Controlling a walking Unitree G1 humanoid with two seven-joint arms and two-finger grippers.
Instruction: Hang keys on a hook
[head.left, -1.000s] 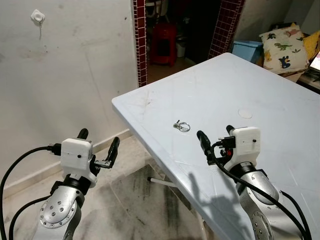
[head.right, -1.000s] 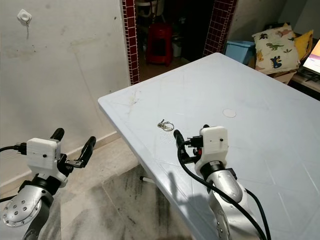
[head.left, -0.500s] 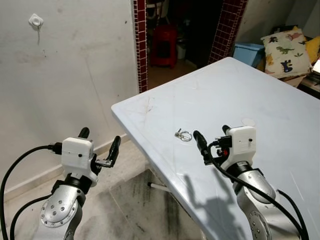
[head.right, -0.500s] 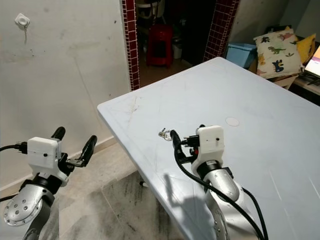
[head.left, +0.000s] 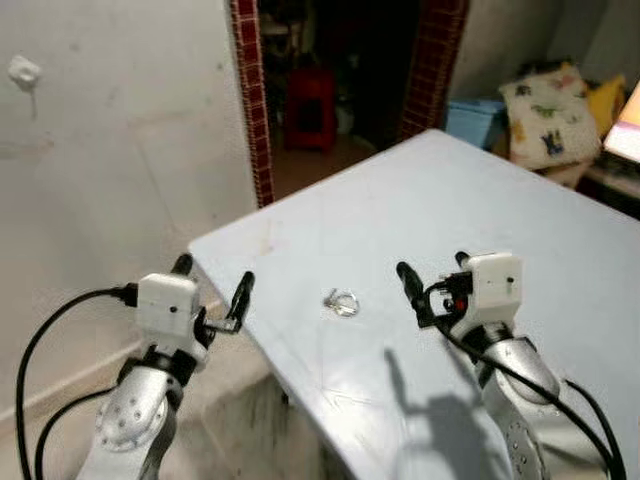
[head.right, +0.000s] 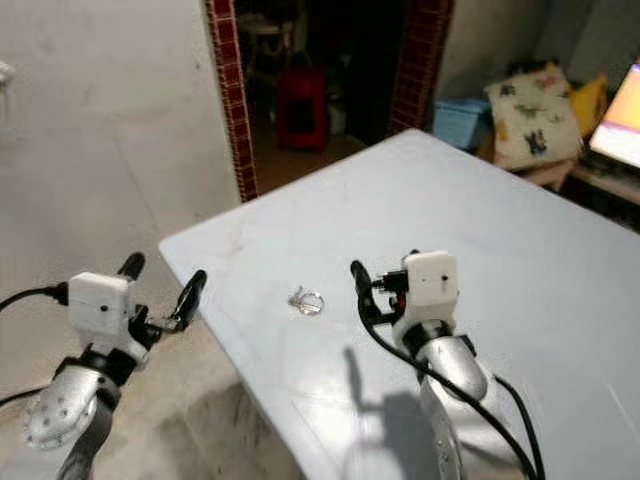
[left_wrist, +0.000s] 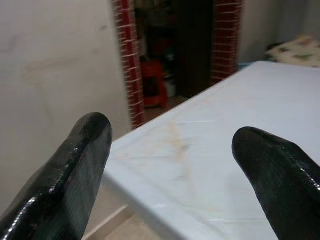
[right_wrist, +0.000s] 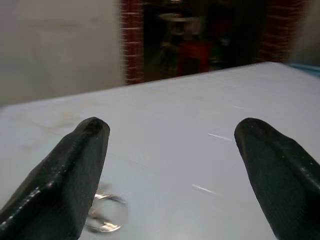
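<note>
On the far left, high on the pale wall, the small white hook (head.left: 22, 71) now sits closer to the picture's edge than it did a second ago; the whole view has shifted and blurred, so we judge that our head camera has moved, not the things.

Below it, our left gripper (head.left: 212, 290) hovers beside the near corner of the white table (head.left: 520, 220), fingers apart and holding nothing, as before.

In the middle, the keys (head.left: 341, 302), a small metal ring with a key attached, lie flat on the table near its front edge, in the same spot on the tabletop.

To their right, our right gripper (head.left: 432, 279) hangs just above the table, fingers spread wide and empty. It has drawn no nearer the keys, which show beside one finger in its wrist view (right_wrist: 105, 216).

We judge the pickup is about to begin; the hook is well apart from the keys, so carrying comes after.
</note>
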